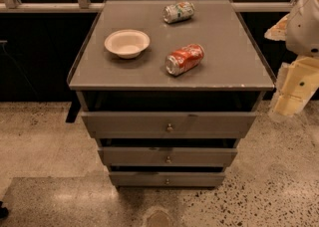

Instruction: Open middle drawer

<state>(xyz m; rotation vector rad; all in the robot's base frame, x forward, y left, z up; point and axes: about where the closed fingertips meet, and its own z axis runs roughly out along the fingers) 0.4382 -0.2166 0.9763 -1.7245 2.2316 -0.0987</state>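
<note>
Speckled floor (40, 141) surrounds the bench (219, 66); off its right edge hangs the arm (305, 19), end effector (291, 94) away from the middle drawer (167, 157); I cannot tell its grip state.

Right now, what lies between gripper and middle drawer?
In the camera view, only floor and the right end of the top drawer separate the gripper, right of the cabinet, from the middle drawer.

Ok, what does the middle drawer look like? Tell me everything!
The middle drawer is grey, with a flat front and a small round metal knob at its centre. It sits second of three, with a dark gap above it. Nothing touches it; the gripper hangs off to the right, beside the cabinet top.
</note>
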